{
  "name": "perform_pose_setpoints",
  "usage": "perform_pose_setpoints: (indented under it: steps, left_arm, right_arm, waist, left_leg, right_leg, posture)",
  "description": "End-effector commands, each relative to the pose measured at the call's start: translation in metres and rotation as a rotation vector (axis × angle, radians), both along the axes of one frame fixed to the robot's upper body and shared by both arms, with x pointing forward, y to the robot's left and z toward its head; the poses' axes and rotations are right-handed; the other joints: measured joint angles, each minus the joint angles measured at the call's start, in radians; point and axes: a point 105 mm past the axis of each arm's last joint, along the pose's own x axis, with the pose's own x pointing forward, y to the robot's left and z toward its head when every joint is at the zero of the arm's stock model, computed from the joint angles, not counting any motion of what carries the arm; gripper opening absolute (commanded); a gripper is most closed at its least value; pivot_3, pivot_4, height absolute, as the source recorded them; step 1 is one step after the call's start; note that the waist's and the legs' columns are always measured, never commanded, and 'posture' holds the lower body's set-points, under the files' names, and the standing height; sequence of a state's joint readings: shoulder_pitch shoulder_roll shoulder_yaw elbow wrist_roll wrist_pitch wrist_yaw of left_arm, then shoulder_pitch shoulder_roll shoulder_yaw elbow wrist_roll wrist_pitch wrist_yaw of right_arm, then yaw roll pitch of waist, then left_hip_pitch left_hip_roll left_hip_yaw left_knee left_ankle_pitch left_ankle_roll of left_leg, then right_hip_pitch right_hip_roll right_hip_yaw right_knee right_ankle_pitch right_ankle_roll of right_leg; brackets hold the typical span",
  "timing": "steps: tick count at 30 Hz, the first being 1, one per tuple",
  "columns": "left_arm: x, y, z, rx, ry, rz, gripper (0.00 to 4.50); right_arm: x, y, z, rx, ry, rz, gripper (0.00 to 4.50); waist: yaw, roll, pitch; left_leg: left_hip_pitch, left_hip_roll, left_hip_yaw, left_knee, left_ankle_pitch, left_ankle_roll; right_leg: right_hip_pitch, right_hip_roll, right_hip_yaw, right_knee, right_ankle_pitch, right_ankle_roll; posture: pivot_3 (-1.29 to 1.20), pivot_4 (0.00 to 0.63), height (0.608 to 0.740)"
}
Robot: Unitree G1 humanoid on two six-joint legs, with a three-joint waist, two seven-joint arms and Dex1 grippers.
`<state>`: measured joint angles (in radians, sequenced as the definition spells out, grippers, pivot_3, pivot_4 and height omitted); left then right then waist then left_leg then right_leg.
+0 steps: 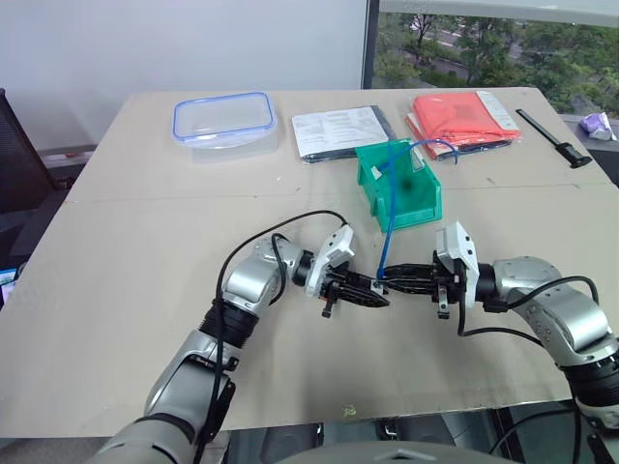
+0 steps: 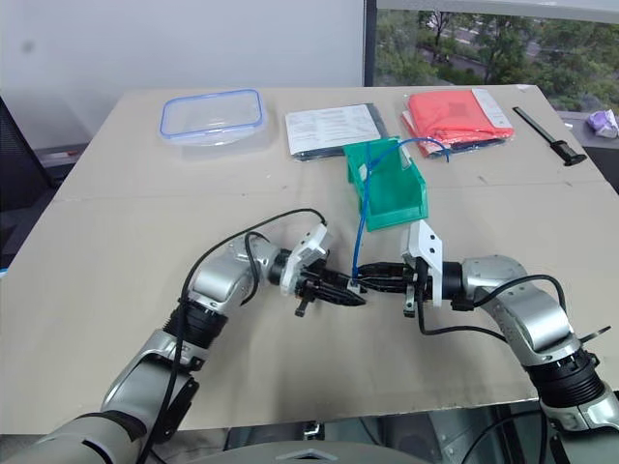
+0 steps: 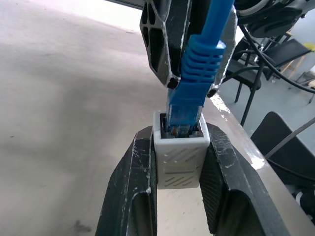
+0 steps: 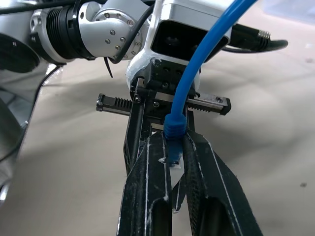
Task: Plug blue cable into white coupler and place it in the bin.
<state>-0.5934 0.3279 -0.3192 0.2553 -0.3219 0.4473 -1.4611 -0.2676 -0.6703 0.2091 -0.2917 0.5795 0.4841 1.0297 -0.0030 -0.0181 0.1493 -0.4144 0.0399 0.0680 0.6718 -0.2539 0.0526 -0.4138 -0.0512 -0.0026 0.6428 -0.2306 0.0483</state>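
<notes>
On the cardboard-covered table [image 1: 116, 290], both arms meet near the front edge, fingertips facing one another. Behind them stands the bin [image 1: 401, 188], well apart from the grippers — the far length of the blue cable [image 1: 387, 227] runs up from the hands and arches over its rim.

Left gripper [image 3: 179, 162]: jaws part-closed, clamped on either side of the white coupler [image 3: 178, 162], socket facing outward. Right gripper [image 4: 174, 162]: jaws shut tight on the cable's booted plug end, just behind the connector.

Step in hand, as judged: the mating itself. The left wrist view shows the plug entered into the socket, though the boot stands proud of the rim — full seating is not confirmed. The next move calls for a straight push along the socket line until the latch catches; then one gripper must let go so the other can carry the joined pair to the bin.

Hard to make out: the latch tab, and the cable's far plug beyond the bin.
</notes>
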Motion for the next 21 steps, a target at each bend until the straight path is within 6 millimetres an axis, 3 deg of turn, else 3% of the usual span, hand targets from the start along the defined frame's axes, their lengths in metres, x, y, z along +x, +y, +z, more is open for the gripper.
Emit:
perform_pose_setpoints:
  steps: [1, 11, 16, 21]
  left_arm:
    - [0.012, -0.001, 0.111, -0.380, -0.255, 0.015, 0.56]
    - [0.012, -0.001, 0.119, -0.409, -0.245, 0.023, 0.56]
    - [0.007, -0.002, 0.092, -0.289, -0.290, -0.008, 0.56]
    - [0.012, -0.002, 0.087, -0.264, -0.308, 0.025, 0.56]
  right_arm:
    - [-0.046, -0.003, -0.079, -0.189, 0.419, 0.086, 0.00]
    - [-0.042, 0.000, -0.073, -0.166, 0.387, 0.088, 0.00]
    - [-0.008, 0.010, -0.028, 0.085, 0.217, -0.005, 0.00]
    - [-0.009, 0.009, -0.020, 0.092, 0.165, 0.012, 0.00]
  waist:
    - [0.000, 0.000, 0.000]
    - [0.000, 0.000, 0.000]
    - [-0.001, 0.000, 0.000]
    - [0.004, 0.000, 0.000]
  left_leg:
    - [0.000, 0.000, 0.000, 0.000, 0.000, 0.000]
    - [0.000, 0.000, 0.000, 0.000, 0.000, 0.000]
    - [0.000, 0.000, -0.001, 0.000, 0.000, 0.000]
    - [0.000, 0.000, -0.001, 0.000, 0.000, 0.000]
  right_leg:
    - [0.000, 0.000, 0.000, 0.000, 0.000, 0.000]
    - [0.000, 0.000, 0.000, 0.000, 0.000, 0.000]
    - [0.000, 0.000, 0.000, 0.000, 0.000, 0.000]
    - [0.000, 0.000, 0.000, 0.000, 0.000, 0.000]
  posture:
    - [0.00, 0.150, 0.740]
    - [0.00, 0.150, 0.740]
    - [0.00, 0.150, 0.740]
    - [0.00, 0.150, 0.740]
